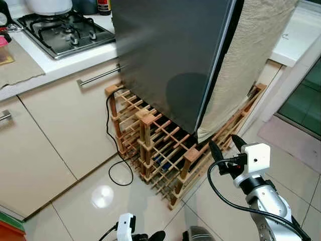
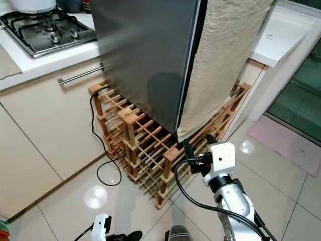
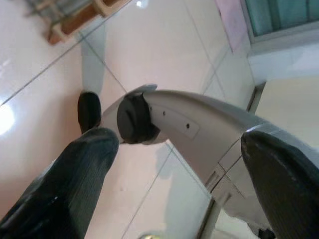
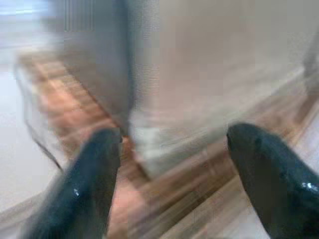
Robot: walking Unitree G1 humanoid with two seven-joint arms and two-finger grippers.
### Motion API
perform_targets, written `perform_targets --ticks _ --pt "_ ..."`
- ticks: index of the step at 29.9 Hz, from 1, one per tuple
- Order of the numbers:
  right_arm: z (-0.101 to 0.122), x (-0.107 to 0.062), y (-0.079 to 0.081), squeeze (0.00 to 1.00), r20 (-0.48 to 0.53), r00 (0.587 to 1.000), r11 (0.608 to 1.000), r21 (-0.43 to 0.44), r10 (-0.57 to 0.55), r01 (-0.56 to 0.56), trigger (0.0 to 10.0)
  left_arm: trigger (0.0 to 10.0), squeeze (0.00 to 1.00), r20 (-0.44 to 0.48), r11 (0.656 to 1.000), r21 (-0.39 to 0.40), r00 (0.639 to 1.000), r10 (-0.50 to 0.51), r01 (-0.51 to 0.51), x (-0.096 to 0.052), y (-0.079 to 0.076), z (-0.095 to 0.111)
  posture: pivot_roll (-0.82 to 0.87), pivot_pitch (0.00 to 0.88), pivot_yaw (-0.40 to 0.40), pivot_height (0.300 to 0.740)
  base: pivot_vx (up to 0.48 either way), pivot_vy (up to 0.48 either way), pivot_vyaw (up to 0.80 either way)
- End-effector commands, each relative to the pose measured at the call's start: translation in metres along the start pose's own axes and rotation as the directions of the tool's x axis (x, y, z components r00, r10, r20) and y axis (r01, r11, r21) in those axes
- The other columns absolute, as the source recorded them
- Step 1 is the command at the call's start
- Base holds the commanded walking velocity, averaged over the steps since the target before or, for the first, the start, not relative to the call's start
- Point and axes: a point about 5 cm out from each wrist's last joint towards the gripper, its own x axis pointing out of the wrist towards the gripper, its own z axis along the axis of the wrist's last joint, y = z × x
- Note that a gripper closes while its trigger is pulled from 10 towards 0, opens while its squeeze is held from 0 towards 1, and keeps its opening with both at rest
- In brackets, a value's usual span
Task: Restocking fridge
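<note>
- The setting was a kitchen with a glossy tiled floor (image 1: 90, 201), cream cabinets (image 1: 55, 130) and a white worktop carrying a gas hob (image 1: 65, 30).
- The fridge (image 1: 165, 55), dark grey with its door closed, stood on a low wooden rack (image 1: 155, 150) beside the cabinets.
- A beige cloth (image 1: 246, 65) hung down the fridge's right-hand side, its lower edge reaching the rack.
- A black cable (image 1: 113, 150) ran from behind the rack and looped on the floor.
- The right gripper (image 1: 226, 148) was raised in front of the rack, near the cloth's bottom corner, its two fingers spread wide apart and holding nothing.
- The left gripper (image 3: 174, 174) hung low beside the robot's body, aimed at the floor; its fingers (image 3: 65, 189) were parted and empty.
</note>
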Motion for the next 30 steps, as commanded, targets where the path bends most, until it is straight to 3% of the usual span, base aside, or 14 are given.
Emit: perform_targets --ticks 1,4,5,12,14,15,21,30 --pt "-0.090 -0.009 0.019 0.12 -0.473 0.879 0.998 -0.018 -0.062 0.061 10.0 10.0 0.00 0.041 0.750 0.524 0.892 0.451 -0.403 0.019 -0.006 0.113 -0.11 0.000 0.000 0.693 0.000 0.000 0.00" --pt "-0.089 -0.006 0.031 0.12 -0.477 0.877 0.999 -0.015 -0.051 0.050 10.0 10.0 0.00 0.054 0.762 0.487 0.886 0.461 -0.426 0.018 -0.005 0.115 -0.11 0.000 0.000 0.693 0.000 0.000 0.00" --pt "-0.086 -0.001 0.044 0.12 -0.479 0.877 0.999 -0.015 -0.040 0.037 10.0 10.0 0.00 0.061 0.773 0.465 0.887 0.459 -0.432 0.019 -0.006 0.116 -0.10 0.000 0.000 0.693 0.000 0.000 0.00" --pt "-0.078 0.009 0.060 0.12 -0.475 0.880 1.000 -0.019 -0.027 0.021 10.0 10.0 0.00 0.059 0.774 0.450 0.880 0.472 -0.445 0.018 -0.005 0.115 -0.11 0.000 0.000 0.693 0.000 0.000 0.00" --pt "-0.075 0.012 0.067 0.12 -0.478 0.878 1.000 0.005 -0.024 0.030 10.0 10.0 0.00 0.070 0.745 0.444 0.849 0.525 -0.497 0.016 -0.002 0.116 -0.12 0.000 0.000 0.693 0.000 0.000 0.00" --pt "-0.075 0.012 0.067 0.12 -0.478 0.878 1.000 0.005 -0.024 0.030 10.0 10.0 0.00 0.070 0.745 0.444 0.849 0.525 -0.497 0.016 -0.002 0.116 -0.12 0.000 0.000 0.693 0.000 0.000 0.00" --pt "-0.082 0.006 0.044 0.12 -0.479 0.875 0.997 -0.033 -0.075 0.067 10.0 10.0 0.00 0.175 0.651 0.421 0.761 0.625 -0.632 0.004 0.010 0.129 -0.12 0.000 0.000 0.693 0.000 0.000 0.00" --pt "-0.083 0.005 0.043 0.11 -0.481 0.873 0.997 -0.042 -0.084 0.072 10.0 10.0 0.00 0.147 0.665 0.410 0.765 0.627 -0.624 0.000 0.017 0.121 -0.13 0.016 0.021 0.693 0.000 0.000 0.00"
